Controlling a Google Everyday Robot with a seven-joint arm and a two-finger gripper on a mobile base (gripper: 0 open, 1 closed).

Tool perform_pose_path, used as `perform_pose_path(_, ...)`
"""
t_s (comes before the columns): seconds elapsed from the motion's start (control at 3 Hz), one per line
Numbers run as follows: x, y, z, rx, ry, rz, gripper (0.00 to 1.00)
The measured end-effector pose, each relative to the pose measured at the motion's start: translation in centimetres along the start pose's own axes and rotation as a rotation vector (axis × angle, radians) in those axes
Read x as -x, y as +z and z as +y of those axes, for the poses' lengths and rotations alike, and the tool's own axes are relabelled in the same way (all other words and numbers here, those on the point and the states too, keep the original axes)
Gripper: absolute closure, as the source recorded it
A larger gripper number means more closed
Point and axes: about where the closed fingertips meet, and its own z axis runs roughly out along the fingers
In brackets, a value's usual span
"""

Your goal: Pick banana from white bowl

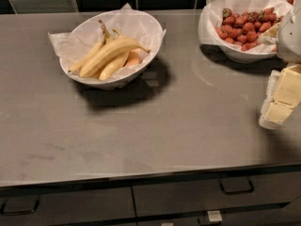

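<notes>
On the left half of the grey counter (155, 131) stands the white bowl (109, 82), lined with crinkled paper. The banana (110, 54) lies on top of the slimmer bananas (113, 66) inside it, stem toward the right rim. This leaves its upper side exposed for a grasp from above. An orange piece (134, 59) sits against the bananas on the right. At the far right edge of the view, the gripper (281, 98) hangs above the counter, well apart from the white bowl and just in front of the strawberry bowl (240, 55). It is open; it holds nothing visible. Judgement: the approach is not yet begun. The gripper needs to travel left across the counter.
</notes>
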Motion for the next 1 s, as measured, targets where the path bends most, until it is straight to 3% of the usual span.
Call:
perform_pose_path(0.33, 0.2, -0.2, -0.2, -0.008, -0.006, -0.005, 0.00)
perform_pose_path(0.67, 2.3, -0.4, -2.5, -0.024, -0.082, -0.046, 0.00)
perform_pose_path(1.0, 5.6, -0.4, -5.1, -0.022, -0.205, -0.110, 0.00)
